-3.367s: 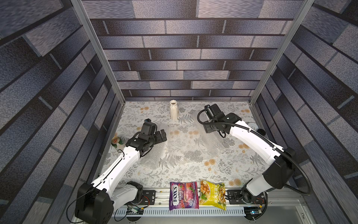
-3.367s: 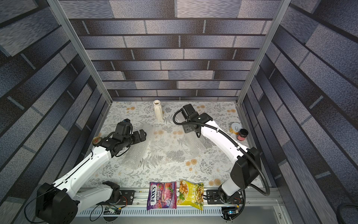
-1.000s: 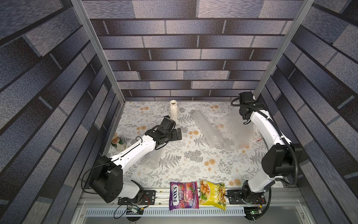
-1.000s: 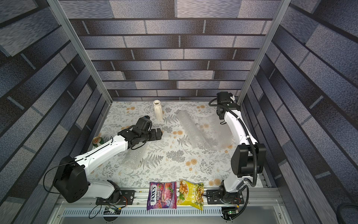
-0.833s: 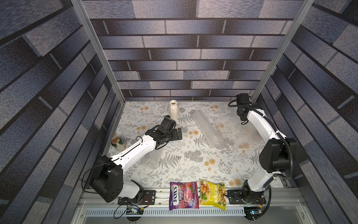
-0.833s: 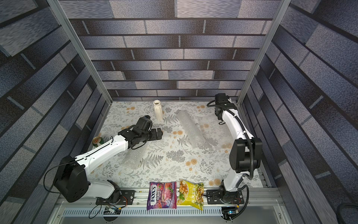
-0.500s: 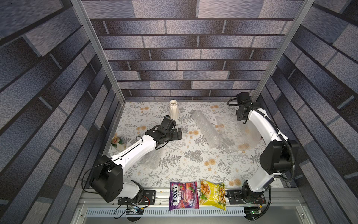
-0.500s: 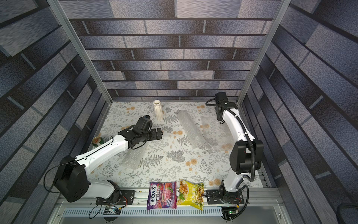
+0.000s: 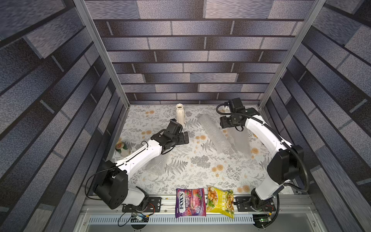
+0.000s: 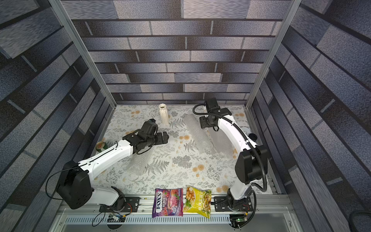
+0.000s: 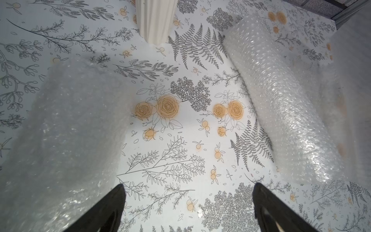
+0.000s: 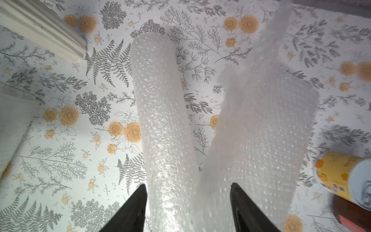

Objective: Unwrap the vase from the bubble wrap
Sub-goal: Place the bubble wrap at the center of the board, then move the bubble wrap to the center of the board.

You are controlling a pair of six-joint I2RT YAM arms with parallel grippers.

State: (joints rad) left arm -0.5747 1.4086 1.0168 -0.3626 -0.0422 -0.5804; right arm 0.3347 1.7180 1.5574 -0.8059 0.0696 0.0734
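The table point(image 9: 180, 176) is big and flowery, with walls close on three sides. The bubble wrap roll point(image 9: 213, 132) is the longest thing on it. It lies between the two pairs of jaws, nearer the right jaws. A loose sheet point(image 9: 240, 140) lies beside the roll, right below the right jaws. A second sheet point(image 9: 157, 165) lies beside and behind the left jaws, partly under the left arm point(image 9: 140, 156).

The vase point(image 9: 180, 113) stands upright and bare, out past the left jaws near the back wall. No wrap is on it.

The left jaws are spread wide and hold nothing. The right jaws are spread too, and nothing is pinched in them.

I think the unwrapping is done, or almost done. The next move is probably to reach the right arm further back over the bubble wrap.

There is open table in front of the left jaws, so that way looks easy. The right jaws have less room. The roll is close below, and a yellow can point(image 12: 341, 180) stands just to one side. The vase is near the table's back edge, so a bump could tip it.
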